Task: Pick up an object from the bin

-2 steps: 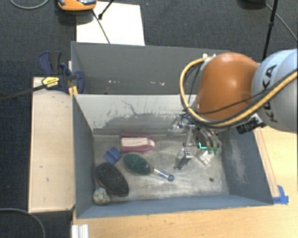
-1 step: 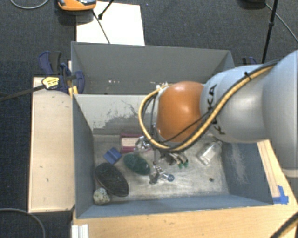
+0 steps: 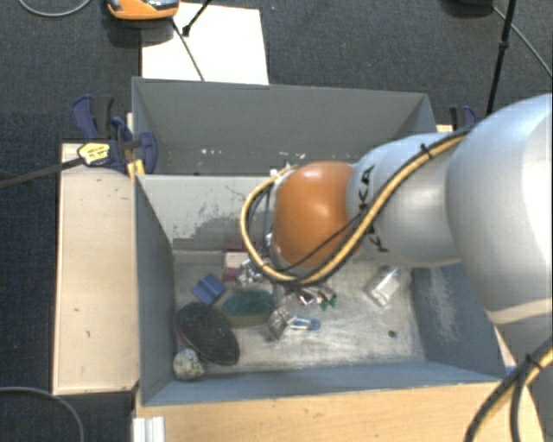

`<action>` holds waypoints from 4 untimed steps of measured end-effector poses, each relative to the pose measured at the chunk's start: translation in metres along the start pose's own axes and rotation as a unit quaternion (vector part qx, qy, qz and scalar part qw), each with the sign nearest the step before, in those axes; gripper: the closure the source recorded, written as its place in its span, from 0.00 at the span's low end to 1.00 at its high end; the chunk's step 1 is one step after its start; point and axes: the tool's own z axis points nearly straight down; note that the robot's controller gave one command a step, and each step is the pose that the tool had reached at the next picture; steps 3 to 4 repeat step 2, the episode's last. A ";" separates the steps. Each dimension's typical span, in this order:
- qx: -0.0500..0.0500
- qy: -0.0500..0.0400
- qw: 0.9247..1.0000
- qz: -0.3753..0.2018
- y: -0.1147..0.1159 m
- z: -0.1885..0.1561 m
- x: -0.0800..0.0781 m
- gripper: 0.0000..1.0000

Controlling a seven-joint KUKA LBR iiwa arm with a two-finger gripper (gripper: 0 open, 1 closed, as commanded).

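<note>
My end effector (image 3: 281, 318) sits low at centre frame, beside a teal pad (image 3: 246, 304). I can't tell whether it's open.

Floor's all dark grey carpet (image 3: 52, 69), the fine speckled office kind, showing along the top and down the left. A white sheet (image 3: 233, 43) lies flat on it near the top, with an orange-and-black gadget (image 3: 138, 8) just beside it at the edge. A black cable (image 3: 39, 171) snakes in from the left, and a thinner cable (image 3: 503, 52) runs down at top right. Light's soft and even, no hard shadows.
</note>
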 end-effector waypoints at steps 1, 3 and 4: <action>0.001 -0.002 1.000 0.003 -0.001 -0.002 -0.001 1.00; 0.001 -0.003 0.997 -0.082 0.023 -0.140 0.011 1.00; 0.001 -0.003 0.997 -0.082 0.023 -0.140 0.011 1.00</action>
